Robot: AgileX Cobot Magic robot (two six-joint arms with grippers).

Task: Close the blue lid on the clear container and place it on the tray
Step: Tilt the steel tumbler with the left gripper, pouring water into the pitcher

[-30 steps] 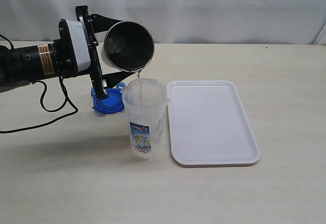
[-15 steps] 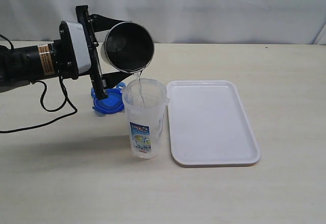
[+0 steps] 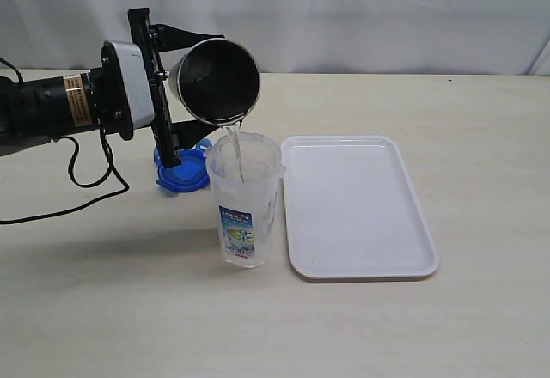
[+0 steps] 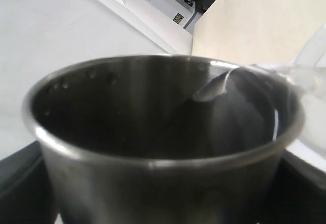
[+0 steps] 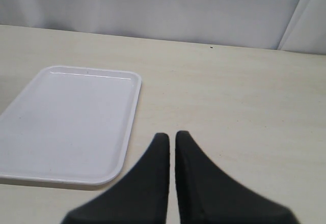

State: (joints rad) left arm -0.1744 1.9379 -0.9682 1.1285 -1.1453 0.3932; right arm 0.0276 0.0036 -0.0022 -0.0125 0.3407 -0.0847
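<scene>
The clear container (image 3: 245, 202) stands upright on the table, its top uncovered, just left of the white tray (image 3: 357, 206). The blue lid (image 3: 182, 174) lies flat on the table behind and left of the container. My left gripper (image 3: 193, 86) is shut on a steel cup (image 3: 215, 80), tilted above the container with its mouth over the rim. A thin stream of water runs from the cup into the container. In the left wrist view the cup (image 4: 153, 183) fills the frame. My right gripper (image 5: 171, 138) is shut with nothing in it, near the tray (image 5: 66, 122).
A black cable (image 3: 86, 185) loops across the table under the left arm. A white curtain (image 3: 361, 9) hangs behind the table's far edge. The tray holds nothing.
The cup has tipped slightly further and the water stream keeps running into the container. The right gripper has not moved.
</scene>
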